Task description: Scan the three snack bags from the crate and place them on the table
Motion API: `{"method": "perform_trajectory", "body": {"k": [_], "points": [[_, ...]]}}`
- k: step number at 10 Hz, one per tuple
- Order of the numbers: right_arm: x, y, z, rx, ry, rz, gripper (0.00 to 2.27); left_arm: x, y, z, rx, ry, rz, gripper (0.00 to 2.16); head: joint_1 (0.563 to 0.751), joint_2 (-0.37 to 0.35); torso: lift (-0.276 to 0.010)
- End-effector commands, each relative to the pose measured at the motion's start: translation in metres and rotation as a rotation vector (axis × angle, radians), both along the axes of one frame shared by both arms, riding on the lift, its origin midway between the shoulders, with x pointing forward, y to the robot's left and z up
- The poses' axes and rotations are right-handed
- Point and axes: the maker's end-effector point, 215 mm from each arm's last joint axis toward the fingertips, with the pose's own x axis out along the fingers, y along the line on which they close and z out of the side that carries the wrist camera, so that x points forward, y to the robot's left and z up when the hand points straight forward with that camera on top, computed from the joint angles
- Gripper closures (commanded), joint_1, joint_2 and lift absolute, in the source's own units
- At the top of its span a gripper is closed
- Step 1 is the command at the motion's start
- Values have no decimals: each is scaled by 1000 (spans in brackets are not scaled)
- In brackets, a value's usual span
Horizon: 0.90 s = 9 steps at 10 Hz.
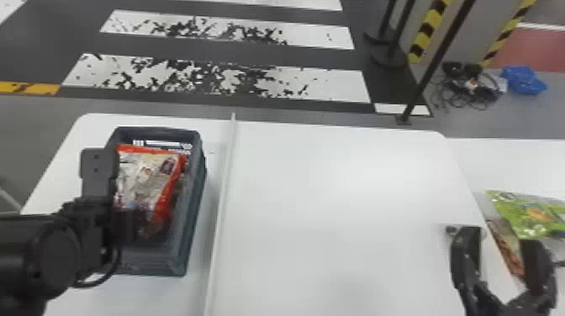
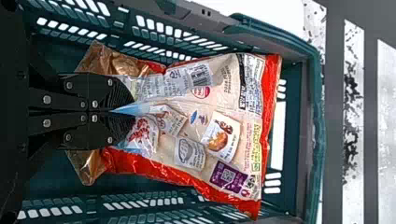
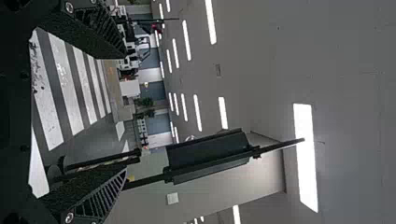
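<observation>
Left hand (image 2: 122,112) is clamped, fingers together, on the gathered near part of the red-edged snack bag (image 2: 219,121) inside the crate (image 1: 189,222), probably so that the barcode (image 2: 201,74) is left exposed for scanning; whether the bag is lifted cannot be told. By the right edge of the table (image 1: 336,210), the right hand (image 1: 500,240) is held open and empty, while just beyond it a green bag (image 1: 529,214) and a brown bag (image 1: 504,238) are laid together, likely to be kept apart from the unscanned one.
</observation>
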Motion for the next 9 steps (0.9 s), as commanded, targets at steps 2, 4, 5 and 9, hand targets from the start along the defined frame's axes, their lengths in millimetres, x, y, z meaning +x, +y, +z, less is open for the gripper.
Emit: {"method": "perform_trajectory", "body": {"k": [2, 4, 5, 9], "points": [[-14, -2, 15, -2, -55, -10, 90, -1, 1, 32, 35, -77, 5, 2135, 695, -95, -37], [-19, -3, 20, -2, -75, -14, 90, -6, 0, 47, 51, -118, 10, 2135, 695, -99, -37], [-19, -2, 21, 0, -76, -14, 90, -11, 2, 49, 55, -120, 10, 2135, 695, -100, -37], [-17, 2, 21, 2, -78, -8, 90, -12, -4, 33, 27, -95, -4, 2135, 695, -100, -37]]}}
